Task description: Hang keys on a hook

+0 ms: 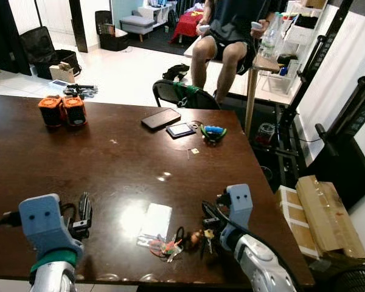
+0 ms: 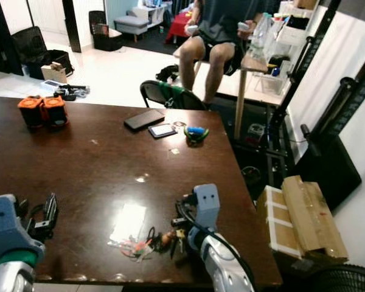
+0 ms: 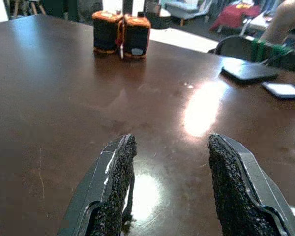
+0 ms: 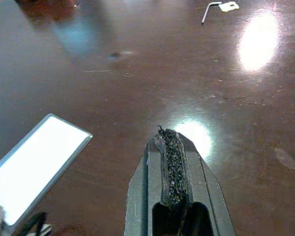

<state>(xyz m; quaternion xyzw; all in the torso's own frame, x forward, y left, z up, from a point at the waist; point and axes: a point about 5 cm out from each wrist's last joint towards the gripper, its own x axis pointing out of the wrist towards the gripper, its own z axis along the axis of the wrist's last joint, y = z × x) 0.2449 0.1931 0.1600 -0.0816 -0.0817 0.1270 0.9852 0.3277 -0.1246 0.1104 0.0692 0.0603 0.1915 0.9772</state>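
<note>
My right pincer (image 4: 176, 184) sat closed and empty, the keys (image 1: 198, 238) just beside it; opening late could shove them off the table (image 1: 109, 170).

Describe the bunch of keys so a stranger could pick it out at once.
On the dark brown table, look along the near edge, beside the right gripper. The keys lie next to a flat white card: a tangle of dark rings with orange and reddish tags, unlike the plain card.

Silver arms; blue wrist housings; green band; left gripper (image 3: 169, 184) fingers black, gritty-padded.
</note>
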